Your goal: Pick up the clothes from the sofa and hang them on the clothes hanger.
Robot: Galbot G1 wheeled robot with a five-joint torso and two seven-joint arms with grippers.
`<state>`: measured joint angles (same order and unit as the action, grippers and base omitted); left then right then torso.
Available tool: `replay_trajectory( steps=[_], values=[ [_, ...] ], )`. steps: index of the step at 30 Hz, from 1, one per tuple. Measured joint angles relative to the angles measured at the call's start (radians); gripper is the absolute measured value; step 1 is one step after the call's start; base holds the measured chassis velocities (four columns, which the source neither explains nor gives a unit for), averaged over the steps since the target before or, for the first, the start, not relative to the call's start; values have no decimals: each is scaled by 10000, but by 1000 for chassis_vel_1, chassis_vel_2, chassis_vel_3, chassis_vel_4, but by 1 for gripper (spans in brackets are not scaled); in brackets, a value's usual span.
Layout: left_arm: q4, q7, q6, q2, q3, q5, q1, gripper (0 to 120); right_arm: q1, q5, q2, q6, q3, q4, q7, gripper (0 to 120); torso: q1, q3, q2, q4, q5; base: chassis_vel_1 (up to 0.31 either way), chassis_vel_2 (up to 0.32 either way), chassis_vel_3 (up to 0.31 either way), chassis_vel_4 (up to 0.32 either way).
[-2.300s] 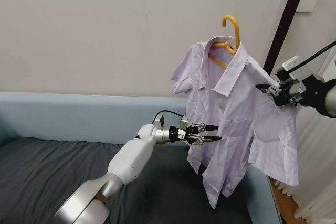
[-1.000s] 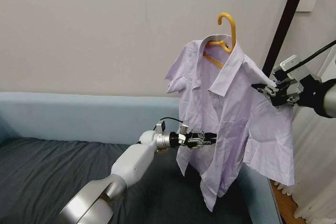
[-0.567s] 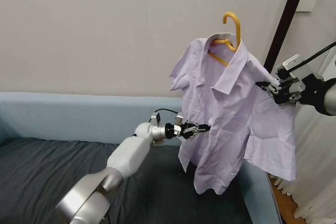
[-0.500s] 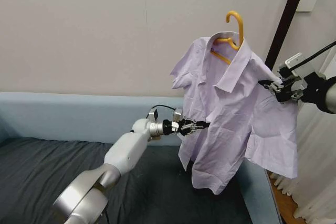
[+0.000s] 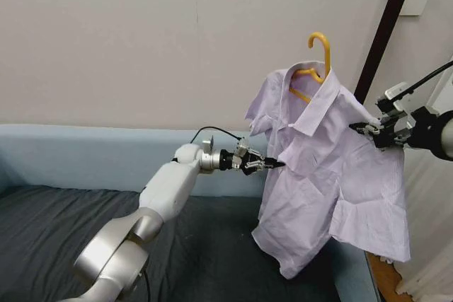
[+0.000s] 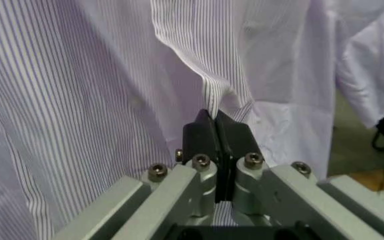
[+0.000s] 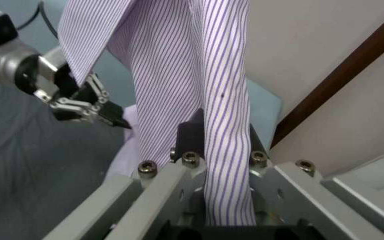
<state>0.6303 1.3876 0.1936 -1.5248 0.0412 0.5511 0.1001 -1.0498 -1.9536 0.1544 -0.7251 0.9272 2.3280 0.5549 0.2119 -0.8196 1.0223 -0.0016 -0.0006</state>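
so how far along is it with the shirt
Done: the shirt is off the sofa and sits on the yellow hanger, collar around its neck. In hand: the left gripper pinches the shirt's front and the right gripper clamps its shoulder, holding it in the air. Left: the hanger's hook hangs on nothing yet; a dark post stands to the right.

Open air lies above the sofa [image 5: 71, 231] left of the shirt [image 5: 318, 175]; a dark post [image 5: 384, 30] stands near the right hand [image 5: 357, 129]
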Motion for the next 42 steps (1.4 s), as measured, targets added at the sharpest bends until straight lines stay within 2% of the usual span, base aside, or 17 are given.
replay_trajectory(
  steps=[7, 9, 15, 19, 24, 26, 28, 30, 32, 34, 37, 40, 42],
  values=[
    [73, -1399, 278, -103, 343, -29, 395, 0, 92, -280, -156, 122, -246, -29, 221, 1, 1, 0, 0, 2, -2, 0, 0, 0, 0],
    [97, -1526, 306, -71, 387, -51, 435, 0, 93, -300, -160, 134, -250, -27, 243, 1, 0, 0, 0, 2, -2, 0, 0, 0, 0],
    [600, -2559, 680, 385, 756, -12, 985, 0, 86, -557, -287, 333, -383, 38, 470, 1, 0, 0, 0, 4, -2, 0, 0, 0, 0],
    [1038, -3350, 865, 711, 884, 414, 1360, 0, 119, -661, -380, 372, -483, 48, 533, 1, 0, 0, 0, 4, -3, 0, 0, 0, 0],
    [1604, -3291, 1082, 1174, 1096, 1053, 1735, 0, 153, -621, -445, 435, -552, 53, 527, 1, 0, 0, 0, 2, -3, 0, 0, 0, 0],
    [2042, -3000, 1093, 1460, 1150, 1455, 2006, 11, 173, -615, -454, 510, -578, 43, 495, 1, 0, 0, 0, 4, -5, 0, 0, 0, 0],
    [2236, -2947, 1094, 1568, 1147, 1574, 2128, 14, 177, -615, -454, 550, -592, 26, 468, 1, -1, 1, 0, 4, -4, 0, 0, 0, 0],
    [2574, -2933, 1084, 1809, 1083, 1622, 2373, 22, 181, -607, -453, 654, -606, -47, 405, 1, 0, 1, 0, 0, -4, 0, 0, 0, 0],
    [2920, -3284, 1039, 2080, 933, 1389, 2660, 32, 187, -536, -454, 735, -607, -162, 312, 1, 0, 1, 0, 1, -3, 0, 0, 0, 0],
    [3017, -3421, 985, 2149, 877, 1291, 2745, 33, 190, -504, -456, 749, -608, -201, 285, 1, 0, 1, 0, 1, -3, 0, 0, 0, 0],
    [3758, -4464, 642, 2615, 457, 903, 3394, 50, 194, -158, -511, 827, -698, -535, 63, 1, 0, 1, 0, 5, -4, 0, 0, 0, 0],
    [4026, -4781, 548, 2754, 295, 875, 3637, 55, 192, 32, -558, 893, -775, -719, -41, 1, 0, 1, 1, 4, -4, 0, 0, 0, 0],
    [4641, -5374, 477, 2964, -13, 873, 4141, 67, 171, 424, -656, 987, -989, -1027, -253, 1, -1, 0, 0, 3, -1, 0, 0, 0, 0]
  ],
)
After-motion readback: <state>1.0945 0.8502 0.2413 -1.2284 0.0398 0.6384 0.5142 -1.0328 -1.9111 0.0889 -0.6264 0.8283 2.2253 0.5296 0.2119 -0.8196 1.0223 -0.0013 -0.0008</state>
